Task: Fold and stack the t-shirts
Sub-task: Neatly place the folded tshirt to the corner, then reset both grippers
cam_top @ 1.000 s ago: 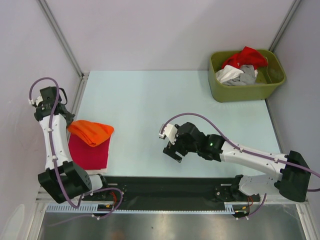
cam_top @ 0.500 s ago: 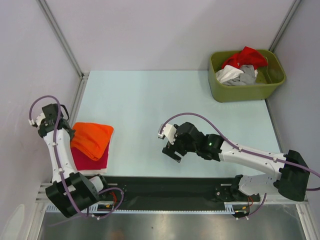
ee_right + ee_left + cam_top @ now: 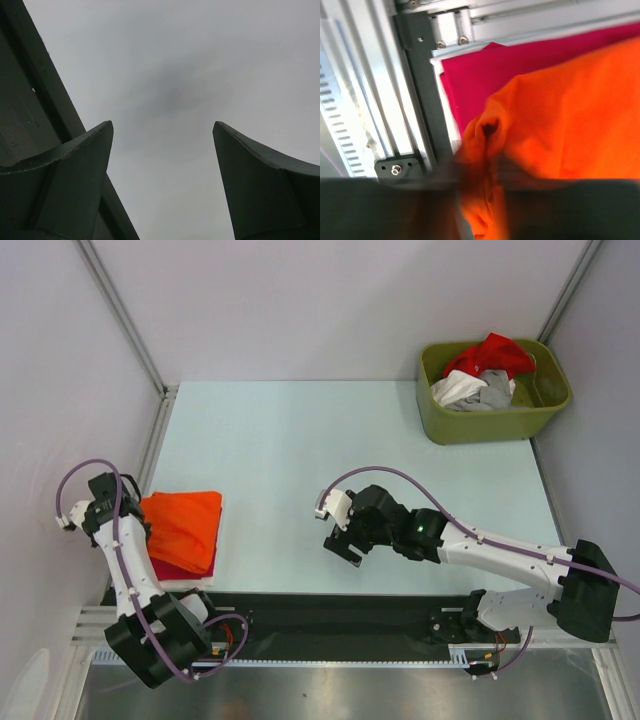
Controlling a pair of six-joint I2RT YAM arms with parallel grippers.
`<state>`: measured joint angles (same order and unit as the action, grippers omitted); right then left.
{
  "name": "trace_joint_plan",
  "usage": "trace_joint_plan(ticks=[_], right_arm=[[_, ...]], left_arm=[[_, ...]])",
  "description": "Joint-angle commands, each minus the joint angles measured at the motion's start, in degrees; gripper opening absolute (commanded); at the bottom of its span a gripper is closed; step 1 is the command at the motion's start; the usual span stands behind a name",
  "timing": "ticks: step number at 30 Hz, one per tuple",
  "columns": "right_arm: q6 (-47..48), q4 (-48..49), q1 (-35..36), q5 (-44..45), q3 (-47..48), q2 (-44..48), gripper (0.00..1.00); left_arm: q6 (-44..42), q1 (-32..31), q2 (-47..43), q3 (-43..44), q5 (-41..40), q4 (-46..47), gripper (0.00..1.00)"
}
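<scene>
From my station I saw the left gripper (image 3: pixel 480 186) at the near left corner of the table (image 3: pixel 300 440). Its two dark fingers stood close together with a bunched fold of the orange t-shirt (image 3: pixel 185 528) pinched between them, though the wrist view was blurred there. The orange t-shirt lay folded on top of the magenta-red t-shirt (image 3: pixel 485 75), which showed as a strip along its near and left edges, just beside the metal frame rail (image 3: pixel 415 90). The right gripper (image 3: pixel 162 125) hung over the bare middle of the table with its jaws spread wide and nothing between them. In the far right corner the olive-green bin (image 3: pixel 490 425) held a red t-shirt (image 3: pixel 492 353), a white t-shirt (image 3: pixel 458 388) and a grey t-shirt (image 3: pixel 492 390), crumpled together.
</scene>
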<state>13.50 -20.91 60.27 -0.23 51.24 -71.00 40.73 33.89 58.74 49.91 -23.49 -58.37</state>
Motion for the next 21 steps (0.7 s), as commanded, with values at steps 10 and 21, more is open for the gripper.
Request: trace_joint_plan(ticks=[10,21], right_arm=[[-6.1,2.71,0.29,-2.75,-1.49,2.79,0.87],[-34.21,16.07,-1.91,2.84,-16.24,14.65,0.98]], left_arm=[[2.59,-7.67,-1.09,7.13,-2.55,-0.96,1.0],[6.73,-62.78,5.07,0.13,22.15,32.31,1.0]])
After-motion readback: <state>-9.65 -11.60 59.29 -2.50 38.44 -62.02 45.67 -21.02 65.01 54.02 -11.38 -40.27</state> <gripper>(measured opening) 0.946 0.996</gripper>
